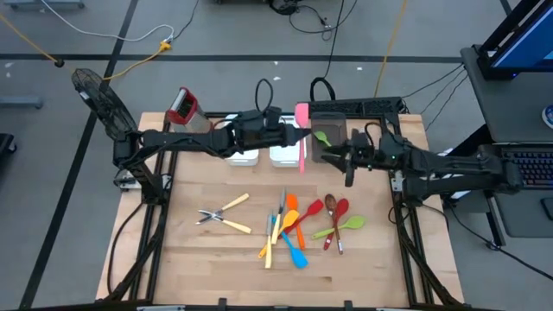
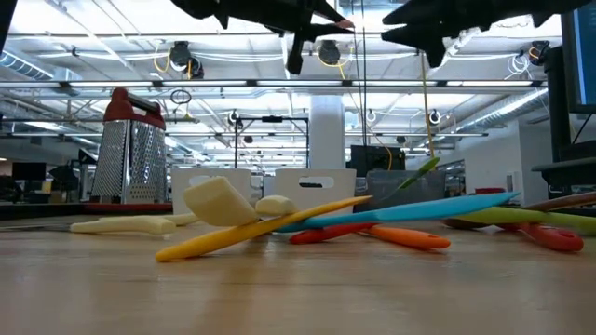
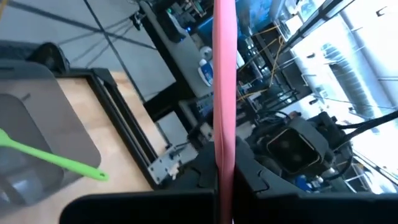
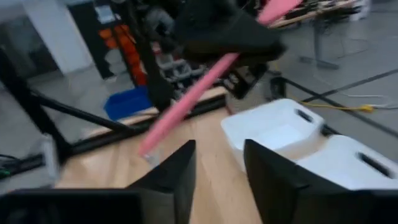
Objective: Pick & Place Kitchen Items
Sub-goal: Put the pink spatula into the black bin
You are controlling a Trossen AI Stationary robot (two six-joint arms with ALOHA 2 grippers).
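Overhead, the left gripper (image 1: 292, 136) hangs above the back of the worktop (image 1: 207, 259), its jaws clenched on a pink spatula (image 1: 301, 138) that runs from twelve to six o'clock. At three o'clock of it, close by, the right gripper (image 1: 339, 155) sits over the dark bin (image 1: 346, 115), where a green spoon (image 1: 321, 137) lies. Two white bins (image 1: 263, 157) sit under the left arm, and a red-topped box grater (image 1: 184, 107) stands at the rear, toward ten o'clock. The remaining kitchen items (image 1: 289, 226) lie scattered on the front of the worktop: metal blades with yellow handles (image 1: 220, 214) at nine o'clock of the heap, and red and green spoons (image 1: 339, 223) at three o'clock.

Across the worktop at low level, a yellow spatula (image 2: 251, 223), a blue one (image 2: 438, 209) and an orange handle (image 2: 410, 238) cross in a pile, with the grater at ten o'clock behind them and both arms dark along the top.

From the left wrist, the pink spatula stands straight up between the jaws, the green spoon resting in the dark bin toward eight o'clock.

From the right wrist, the jaws stand apart with nothing between them; the pink spatula slants beyond, gripped by what seems to be the other arm's dark gripper, and the white bins lie at four o'clock.
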